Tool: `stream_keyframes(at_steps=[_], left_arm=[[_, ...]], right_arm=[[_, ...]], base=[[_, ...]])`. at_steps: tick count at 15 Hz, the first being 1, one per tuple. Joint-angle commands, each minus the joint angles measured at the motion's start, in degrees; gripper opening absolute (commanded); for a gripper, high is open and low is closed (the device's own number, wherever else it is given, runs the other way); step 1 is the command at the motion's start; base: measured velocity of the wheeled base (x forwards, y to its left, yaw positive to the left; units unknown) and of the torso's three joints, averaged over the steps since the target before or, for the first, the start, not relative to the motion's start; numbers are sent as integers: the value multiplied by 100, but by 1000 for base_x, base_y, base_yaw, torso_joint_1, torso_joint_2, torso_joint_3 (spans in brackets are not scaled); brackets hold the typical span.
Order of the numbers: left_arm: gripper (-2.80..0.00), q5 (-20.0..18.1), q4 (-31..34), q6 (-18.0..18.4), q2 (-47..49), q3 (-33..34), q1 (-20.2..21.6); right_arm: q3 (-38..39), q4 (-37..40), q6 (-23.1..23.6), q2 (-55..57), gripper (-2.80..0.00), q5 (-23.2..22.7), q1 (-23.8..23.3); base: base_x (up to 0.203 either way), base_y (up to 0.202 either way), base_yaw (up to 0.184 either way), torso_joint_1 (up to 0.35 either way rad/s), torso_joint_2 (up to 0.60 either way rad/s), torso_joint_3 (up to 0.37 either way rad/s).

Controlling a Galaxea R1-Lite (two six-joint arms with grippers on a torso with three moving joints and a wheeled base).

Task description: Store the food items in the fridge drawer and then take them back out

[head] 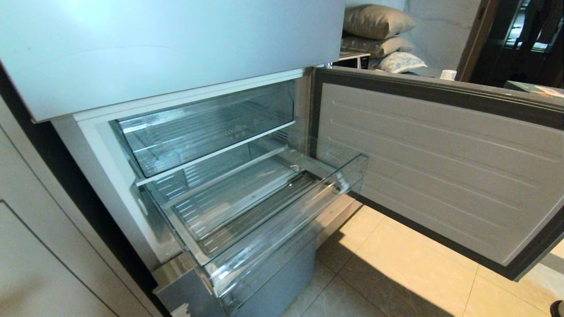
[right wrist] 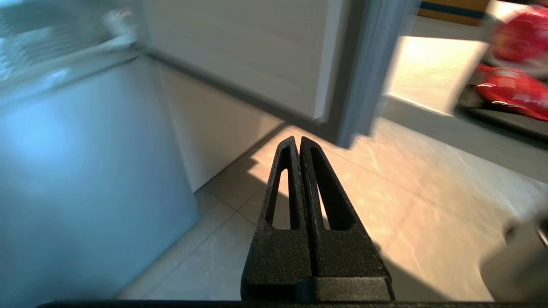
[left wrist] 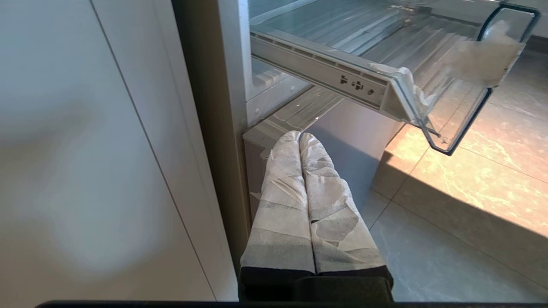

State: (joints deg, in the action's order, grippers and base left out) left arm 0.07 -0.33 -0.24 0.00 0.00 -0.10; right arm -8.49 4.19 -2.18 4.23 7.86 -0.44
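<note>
I have the fridge drawer (head: 264, 211) pulled out and empty ahead of me, its long front edge running across my reach. Neither arm shows in the head view. My right hand (right wrist: 299, 143) hangs low over the floor tiles (right wrist: 385, 222) with fingers pressed together and empty; only its wrist view shows blurred red shapes (right wrist: 513, 64) off beyond the open fridge door (right wrist: 355, 68), possibly the food, so I judge that arm nearer. The left hand (left wrist: 299, 137), also together, sits under the drawer's corner.

We see the clear fridge drawer (head: 282, 220) pulled out w/ nothing in it; red food items (right wrist: 513, 90) lie blurred beyond the floor.
</note>
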Motion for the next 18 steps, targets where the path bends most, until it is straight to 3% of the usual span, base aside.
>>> stream_keyframes(at_steps=[1,3,4,8,10,12,14,16,17,18], left_arm=[[-280,1,-2,-2,7,9,1],[-280,1,-7,-2,9,9,1],[-280,1,-11,-2,9,9,1],[-280,1,-2,-2,9,9,1],[-280,1,-2,-2,9,9,1],[-280,1,-10,-2,9,9,1],[-280,1,-4,-2,9,9,1],[-280,1,-2,-2,9,9,1],[-280,1,-2,-2,9,9,1],[-280,1,-2,-2,9,9,1]], right_arm=[[-678,74,-394,1163,-280,432,-4],[-1345,127,-966,1942,-280,893,-118],[-1490,124,-1088,2130,-280,926,-425],[-2158,-319,-1519,3493,-280,867,-2292],[-2447,-840,-1582,4307,-280,467,-3485],[-2627,-1448,-1608,5092,-280,-250,-4546],[-2718,-2029,-1573,5718,-280,-675,-5007],[-2740,-2625,-1424,6302,-280,-806,-5425],[-2745,-2869,-1356,6584,-67,-847,-5598],[-2753,-3127,-1288,6904,0,-914,-5751]], base=[[0,0,0,0,0,0],[0,0,0,0,0,0],[0,0,0,0,0,0],[0,0,0,0,0,0],[0,0,0,0,0,0],[0,0,0,0,0,0],[0,0,0,0,0,0],[0,0,0,0,0,0],[0,0,0,0,0,0],[0,0,0,0,0,0]])
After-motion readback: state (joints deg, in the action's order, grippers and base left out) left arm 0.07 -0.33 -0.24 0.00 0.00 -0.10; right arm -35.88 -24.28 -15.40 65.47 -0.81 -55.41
